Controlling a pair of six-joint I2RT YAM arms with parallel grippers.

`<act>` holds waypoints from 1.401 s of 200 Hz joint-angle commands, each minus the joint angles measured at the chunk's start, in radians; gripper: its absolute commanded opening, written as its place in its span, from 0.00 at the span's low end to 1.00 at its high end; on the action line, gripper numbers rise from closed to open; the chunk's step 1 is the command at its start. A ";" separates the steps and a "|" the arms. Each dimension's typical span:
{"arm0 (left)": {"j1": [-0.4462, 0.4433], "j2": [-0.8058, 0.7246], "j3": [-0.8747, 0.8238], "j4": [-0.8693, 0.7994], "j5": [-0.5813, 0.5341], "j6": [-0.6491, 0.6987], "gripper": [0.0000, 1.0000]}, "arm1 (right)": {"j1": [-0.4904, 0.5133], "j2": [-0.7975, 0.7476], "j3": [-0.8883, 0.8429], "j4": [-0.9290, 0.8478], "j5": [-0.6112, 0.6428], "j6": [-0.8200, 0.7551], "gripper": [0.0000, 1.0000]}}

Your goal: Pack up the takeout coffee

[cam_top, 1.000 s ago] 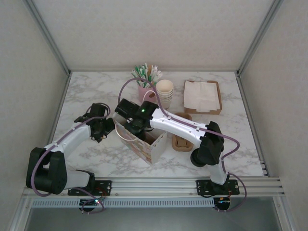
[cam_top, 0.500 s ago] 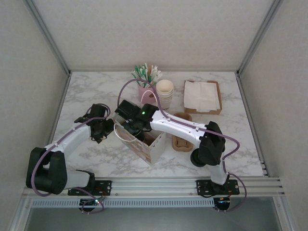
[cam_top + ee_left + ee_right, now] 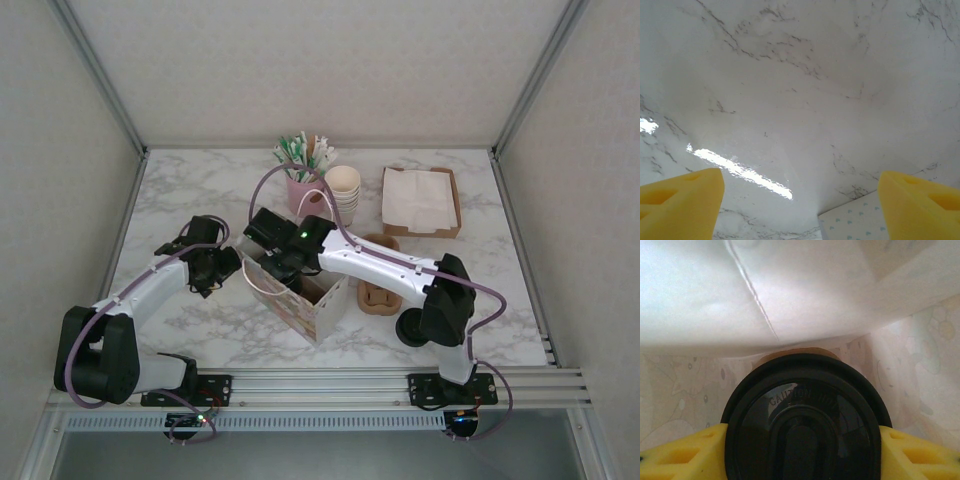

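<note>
Right wrist view showed your right gripper clamped on the takeout coffee at its lid rim, cup upright inside the patterned bag. Your left gripper hung wide open and empty beside the bag. Judged: release belongs to the right arm.

This looks like a robotics lab cell dressed as a café counter. Plain white panel walls and an aluminium rail carrying the left arm and right arm frame a marble-look table with stacked paper cups, a napkin tray and a pink pot of stirrers.
</note>
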 commanded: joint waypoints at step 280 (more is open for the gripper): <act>0.005 0.023 -0.005 0.012 0.015 -0.023 0.80 | 0.011 -0.109 -0.403 0.273 -0.022 0.032 0.53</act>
